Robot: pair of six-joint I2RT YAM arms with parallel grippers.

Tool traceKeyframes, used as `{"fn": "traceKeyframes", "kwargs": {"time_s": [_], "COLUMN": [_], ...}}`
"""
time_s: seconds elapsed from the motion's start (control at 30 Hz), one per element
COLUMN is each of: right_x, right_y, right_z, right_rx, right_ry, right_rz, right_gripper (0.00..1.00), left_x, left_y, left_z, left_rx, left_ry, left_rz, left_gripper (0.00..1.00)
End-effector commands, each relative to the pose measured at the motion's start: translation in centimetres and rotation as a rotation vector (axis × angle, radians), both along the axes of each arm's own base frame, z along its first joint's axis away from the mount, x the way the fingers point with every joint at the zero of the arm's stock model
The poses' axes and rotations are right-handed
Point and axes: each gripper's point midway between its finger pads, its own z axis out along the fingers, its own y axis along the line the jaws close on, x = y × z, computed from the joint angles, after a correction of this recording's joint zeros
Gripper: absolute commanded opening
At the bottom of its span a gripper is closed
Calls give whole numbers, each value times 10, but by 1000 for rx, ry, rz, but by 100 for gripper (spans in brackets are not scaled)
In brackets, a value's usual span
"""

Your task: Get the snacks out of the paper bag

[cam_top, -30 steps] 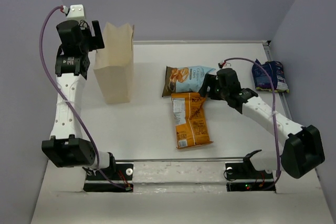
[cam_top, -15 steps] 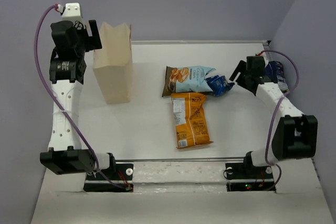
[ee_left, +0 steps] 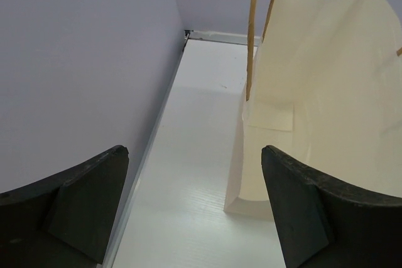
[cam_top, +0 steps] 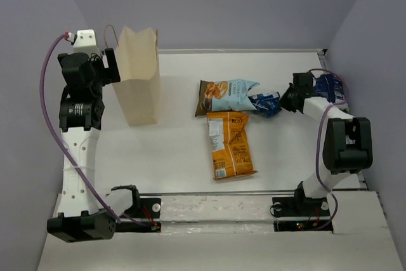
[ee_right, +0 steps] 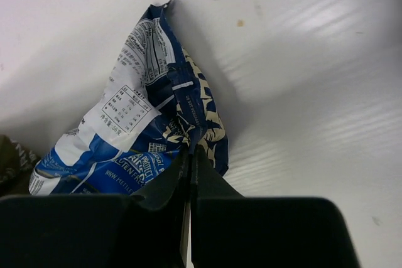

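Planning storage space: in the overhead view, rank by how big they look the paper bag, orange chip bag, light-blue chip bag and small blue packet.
1. paper bag, though it stands upright, so its top is nearer the camera
2. orange chip bag
3. light-blue chip bag, only slightly smaller
4. small blue packet

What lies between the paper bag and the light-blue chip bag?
Nothing: between the paper bag and the light-blue chip bag there is only bare white table, as the top view shows.
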Motion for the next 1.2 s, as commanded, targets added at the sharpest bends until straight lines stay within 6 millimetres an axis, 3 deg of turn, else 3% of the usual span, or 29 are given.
{"fn": "traceKeyframes", "kwargs": {"time_s": [0.0,0.1,0.2,0.27,0.3,0.4,0.43,0.47,0.5,0.7,0.8,0.83,0.87,1.0,1.1,1.17], "right_x": [-11,-27,-36,-36,-36,-34,-34,-36,-39,-83,-108,-115,-127,-157,-167,-166], "right_y": [-65,-90,-88,-77,-73,-63,-62,-62,-64,-84,-77,-76,-73,-60,-52,-53], "right_z": [34,40,38,34,33,43,47,57,64,115,120,115,97,63,55,62], "right_rx": [-106,-146,-155,-135,-128,-122,-128,-135,-151,-245,-230,-224,-207,-131,-90,-99], "right_ry": [-105,-117,-119,-117,-115,-138,-145,-162,-156,-184,-208,-205,-164,-100,-101,-129], "right_rz": [-239,-306,-264,-177,-148,-58,-47,-44,-44,-150,-141,-137,-138,-148,-141,-145], "right_gripper": [1,1,4,20,40,69,87,97,100,100,100,100,100,100,100,100], "left_x": [-8,-12,-15,-20,-23,-35,-39,-43,-51,-79,-87,-87,-90,-87,-83,-82], "left_y": [9,13,11,8,6,-1,-1,-1,0,15,20,20,21,23,22,22], "left_z": [6,-3,-15,-21,-23,-30,-33,-38,-48,-98,-109,-113,-117,-155,-168,-171], "left_rx": [32,40,38,38,39,60,72,86,99,148,211,227,266,318,321,315], "left_ry": [-34,-23,-4,-2,-1,-23,-32,-35,-44,-19,-60,-68,-68,-26,-15,-9], "left_rz": [48,66,55,36,27,-19,-27,-31,-22,55,69,62,50,38,30,28], "left_gripper": [99,99,99,99,99,99,99,99,99,99,99,99,99,99,99,99]}}
